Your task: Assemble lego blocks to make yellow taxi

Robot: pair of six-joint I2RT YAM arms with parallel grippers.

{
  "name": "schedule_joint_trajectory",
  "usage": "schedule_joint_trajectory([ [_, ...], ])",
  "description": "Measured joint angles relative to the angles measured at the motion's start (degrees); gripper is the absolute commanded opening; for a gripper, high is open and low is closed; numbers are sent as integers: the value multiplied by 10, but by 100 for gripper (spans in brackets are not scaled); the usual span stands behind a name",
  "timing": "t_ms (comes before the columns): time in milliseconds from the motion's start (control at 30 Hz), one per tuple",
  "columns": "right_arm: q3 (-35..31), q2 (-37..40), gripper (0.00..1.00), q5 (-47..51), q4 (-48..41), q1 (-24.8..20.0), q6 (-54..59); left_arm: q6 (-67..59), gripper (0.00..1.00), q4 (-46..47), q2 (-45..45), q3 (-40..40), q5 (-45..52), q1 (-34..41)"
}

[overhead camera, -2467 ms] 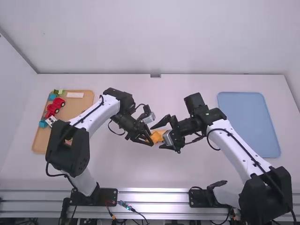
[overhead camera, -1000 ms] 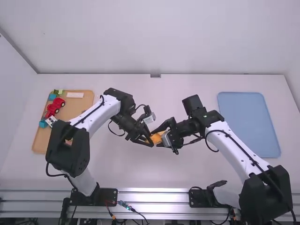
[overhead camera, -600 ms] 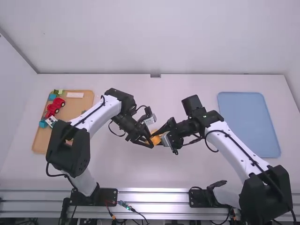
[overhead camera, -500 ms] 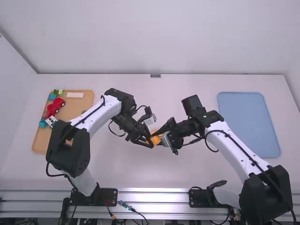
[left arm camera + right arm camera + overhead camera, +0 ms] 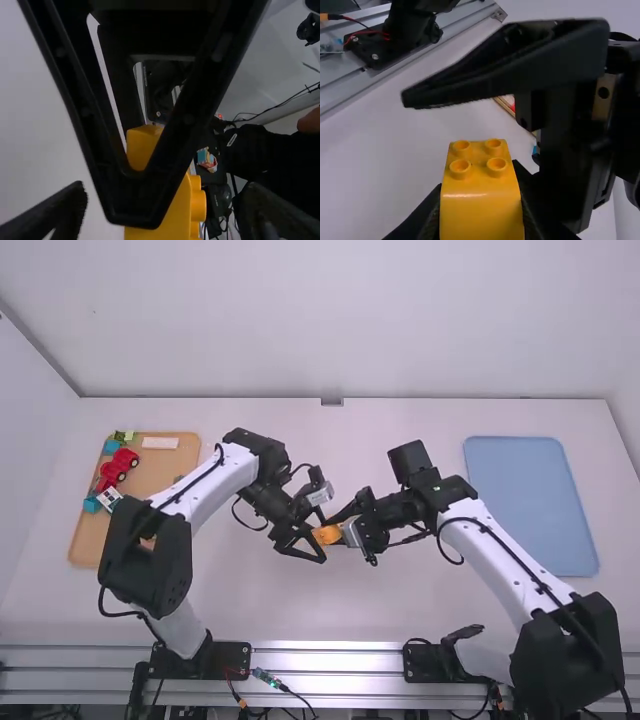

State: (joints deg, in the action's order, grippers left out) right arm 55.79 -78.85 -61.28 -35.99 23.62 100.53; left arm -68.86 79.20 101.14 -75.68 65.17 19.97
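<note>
My left gripper (image 5: pixel 320 542) stands open around the left end of the yellow-orange block piece (image 5: pixel 327 534), near the table's middle. From the right side my right gripper (image 5: pixel 343 523) is shut on that piece. In the left wrist view, the left gripper (image 5: pixel 161 212) has its fingers wide apart, with the yellow piece (image 5: pixel 167 220) between them, partly behind the right gripper's black finger. In the right wrist view, the yellow piece (image 5: pixel 481 210) shows several round studs on its upper face, clamped by the right gripper (image 5: pixel 481 220); one left finger stands off above it.
A tan tray (image 5: pixel 150 480) at the left holds a red toy vehicle (image 5: pixel 118 468), blue pieces (image 5: pixel 92 505), a green piece (image 5: pixel 123 436) and a white-and-black block (image 5: pixel 109 498). A blue tray (image 5: pixel 530 505) lies at the right. Both forearms span the table's middle.
The left gripper has opened, uncovering more of the yellow piece. Earlier, the right gripper moved slightly left toward the left one, its fingers closing on the piece.
</note>
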Motion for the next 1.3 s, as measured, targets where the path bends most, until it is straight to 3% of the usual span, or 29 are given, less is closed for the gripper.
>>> schedule_joint_trajectory([
  [267,0,0,15,13,47,-6,-81,-33,99,21,0,-16,-9,-26],
  [567,0,0,10,27,126,-64,-231,-54,99,37,-14,-160,-51,-94],
  [767,0,0,6,50,177,-111,-370,11,99,-120,-21,-166,-84,-93],
  [1000,-3,0,6,92,181,-184,-491,188,99,-384,-21,-76,-149,-80],
  [1300,-46,0,6,97,217,-192,-551,252,99,-565,-27,55,-174,-42],
])
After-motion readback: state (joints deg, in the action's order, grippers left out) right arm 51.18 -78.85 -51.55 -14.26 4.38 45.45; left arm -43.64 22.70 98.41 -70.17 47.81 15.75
